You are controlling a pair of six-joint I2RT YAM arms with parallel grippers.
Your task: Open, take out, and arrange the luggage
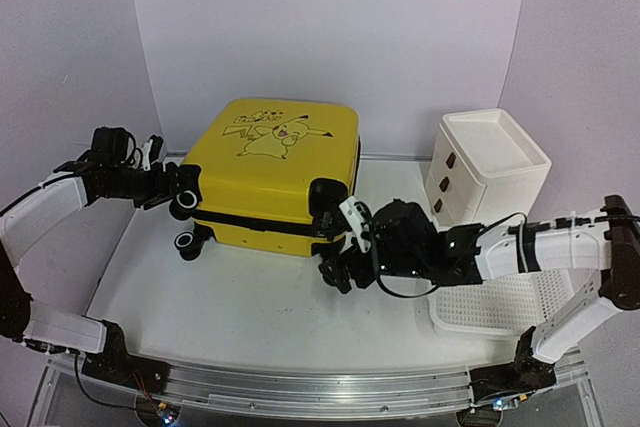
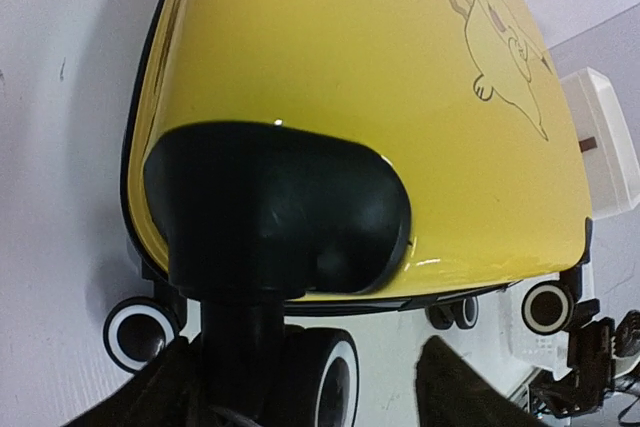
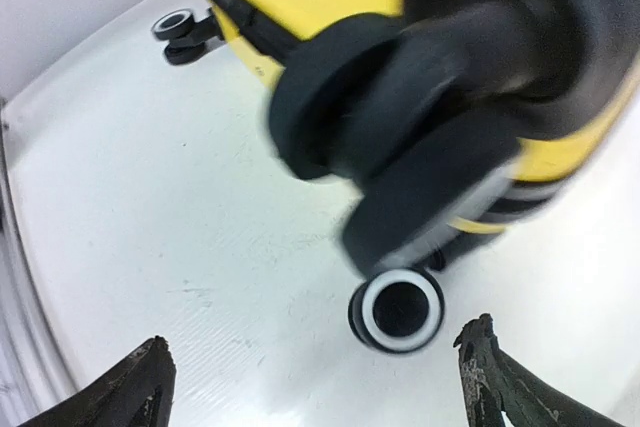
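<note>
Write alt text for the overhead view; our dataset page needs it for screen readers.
A closed yellow suitcase with a cartoon drawing lies flat on a white table, the left tool and right tool at its near wheeled corners. A white drawer cabinet and a perforated basket stand to its right.

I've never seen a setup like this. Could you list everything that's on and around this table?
luggage: one, bright yellow with black trim and a cartoon drawing on the lid, lying flat and closed, middle back of the table
wheels: four, black with white rims, on the luggage's near end
drawer cabinet: one, white with dark handles, right of the luggage
basket: one, white and perforated, front right, under the right arm
table: one, white, beneath everything
left arm: one, white and black, reaching in from the left
right arm: one, white and black, reaching in from the right
left pincer: one, black, open, at the luggage's left wheels
right pincer: one, black, open, by the right wheels
</note>
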